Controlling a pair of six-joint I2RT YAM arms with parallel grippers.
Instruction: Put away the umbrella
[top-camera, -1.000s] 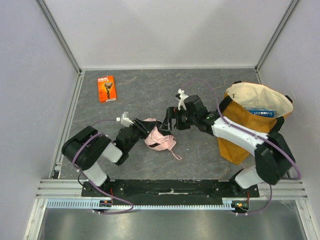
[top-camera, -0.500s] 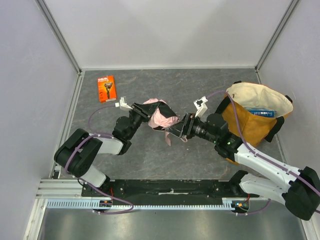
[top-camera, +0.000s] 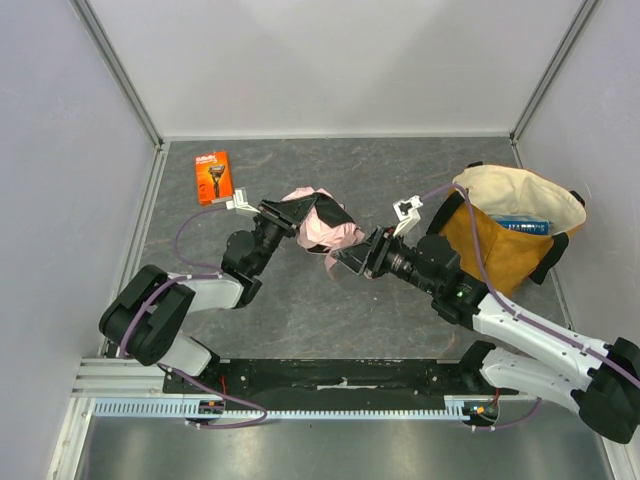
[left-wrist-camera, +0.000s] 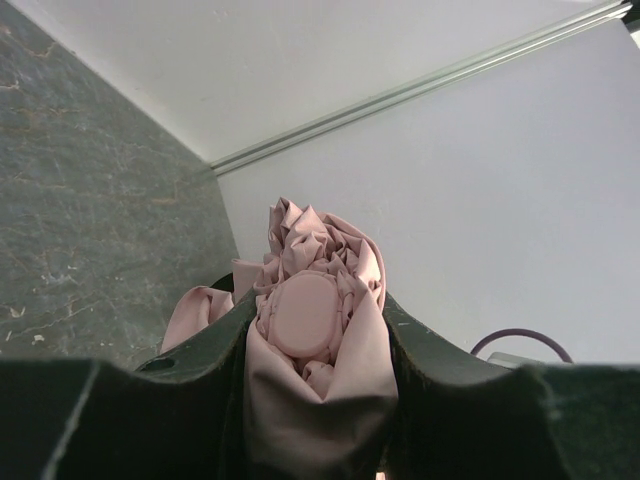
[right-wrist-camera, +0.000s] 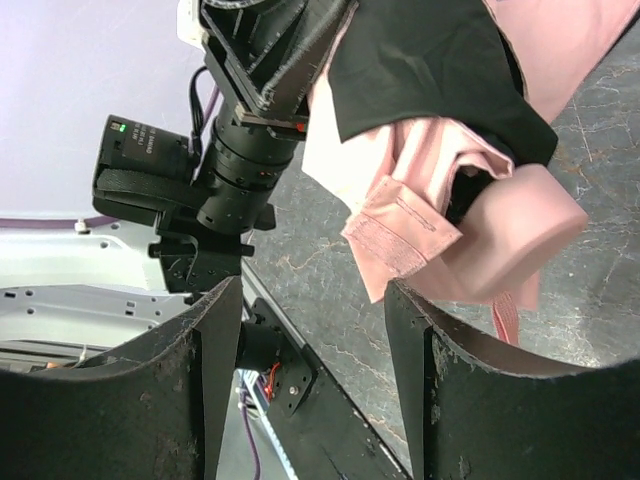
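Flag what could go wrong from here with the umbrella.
The left gripper pinches the pale pink fabric umbrella by bunched cloth, so it might slip out. The open right gripper sits near the loose pink strap and could catch that instead of the pink handle.

The surface (top-camera: 300, 320) is a dark grey slab veined with pale marbling. An orange razor pack (top-camera: 213, 177) lies flat on it at the upper left of the frame, close to the left rail (top-camera: 140, 250). A mustard-yellow tote bag (top-camera: 500, 262) sits on it at the right of the frame, well apart from the pack, its cream-lined mouth gaping open.
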